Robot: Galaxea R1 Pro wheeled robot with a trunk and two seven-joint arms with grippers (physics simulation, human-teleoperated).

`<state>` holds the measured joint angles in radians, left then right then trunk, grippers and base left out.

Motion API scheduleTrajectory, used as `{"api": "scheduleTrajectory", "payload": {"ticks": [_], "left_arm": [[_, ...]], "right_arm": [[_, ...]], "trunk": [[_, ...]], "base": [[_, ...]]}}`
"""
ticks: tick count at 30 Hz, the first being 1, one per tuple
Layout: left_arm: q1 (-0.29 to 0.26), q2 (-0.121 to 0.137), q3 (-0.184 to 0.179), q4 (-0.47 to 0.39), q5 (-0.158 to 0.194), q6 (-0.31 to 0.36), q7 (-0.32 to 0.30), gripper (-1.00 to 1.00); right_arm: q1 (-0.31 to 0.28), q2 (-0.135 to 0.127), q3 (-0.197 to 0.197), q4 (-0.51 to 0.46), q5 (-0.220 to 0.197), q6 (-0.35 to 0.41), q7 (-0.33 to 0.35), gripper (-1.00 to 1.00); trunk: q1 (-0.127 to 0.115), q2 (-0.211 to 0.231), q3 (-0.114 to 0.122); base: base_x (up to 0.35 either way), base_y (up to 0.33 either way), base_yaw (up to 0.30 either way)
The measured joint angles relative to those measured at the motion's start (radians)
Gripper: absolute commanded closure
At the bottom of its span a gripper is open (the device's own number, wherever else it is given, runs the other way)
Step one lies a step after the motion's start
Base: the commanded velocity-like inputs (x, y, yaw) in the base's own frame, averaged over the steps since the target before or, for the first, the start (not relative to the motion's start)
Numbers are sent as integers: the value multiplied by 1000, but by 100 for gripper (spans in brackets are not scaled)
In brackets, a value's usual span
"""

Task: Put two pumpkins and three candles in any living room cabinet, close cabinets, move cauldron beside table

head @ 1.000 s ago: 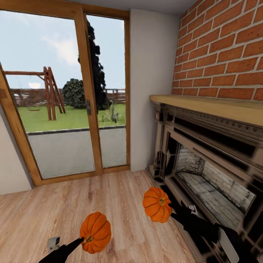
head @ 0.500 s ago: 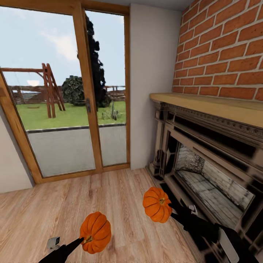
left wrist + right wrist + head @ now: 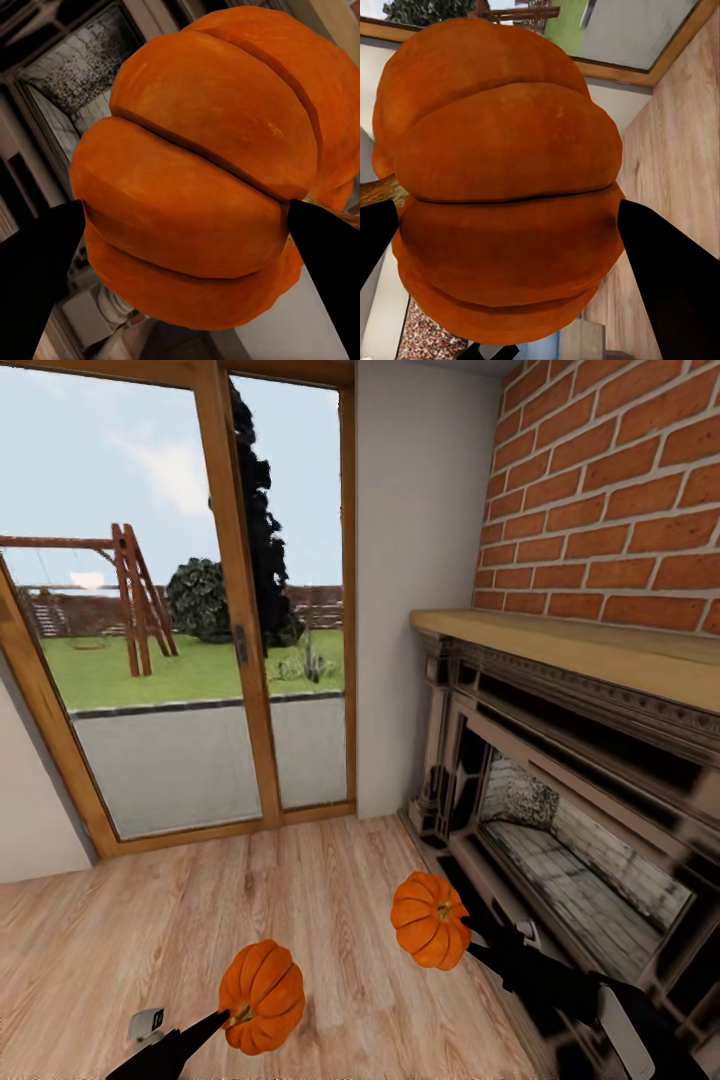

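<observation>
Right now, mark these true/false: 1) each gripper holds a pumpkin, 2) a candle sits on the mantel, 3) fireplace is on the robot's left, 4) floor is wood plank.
1) True: the left gripper is shut on the left pumpkin, the right gripper on the right pumpkin.
2) False: the mantel top is bare.
3) False: the fireplace stands on its right, under the brick chimney.
4) True: light wood plank floor.

You are looking at a home living room: light wood plank floor (image 3: 300,900), an ornate fireplace (image 3: 560,800) under a red brick chimney (image 3: 610,490), and a wood-framed glass door (image 3: 180,620) facing a garden.
</observation>
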<state>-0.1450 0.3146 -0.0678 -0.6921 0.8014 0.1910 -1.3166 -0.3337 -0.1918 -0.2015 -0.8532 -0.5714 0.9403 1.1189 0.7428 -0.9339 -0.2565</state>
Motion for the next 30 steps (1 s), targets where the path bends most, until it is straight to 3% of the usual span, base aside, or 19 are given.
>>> {"api": "scheduleTrajectory", "payload": {"ticks": [15, 22, 30], "left_arm": [[0, 0, 0, 0, 0, 0, 0, 100], [0, 0, 0, 0, 0, 4, 1, 100], [1, 12, 0, 1, 2, 4, -38, 100]], "right_arm": [[0, 0, 0, 0, 0, 0, 0, 100], [0, 0, 0, -1, 0, -1, 0, 100], [0, 0, 1, -1, -4, 0, 1, 100]], "trunk": [[-42, 77, 10], [-43, 77, -1], [-42, 77, -4]], "base": [[0, 0, 0], [64, 0, 0], [28, 13, 0]]}}
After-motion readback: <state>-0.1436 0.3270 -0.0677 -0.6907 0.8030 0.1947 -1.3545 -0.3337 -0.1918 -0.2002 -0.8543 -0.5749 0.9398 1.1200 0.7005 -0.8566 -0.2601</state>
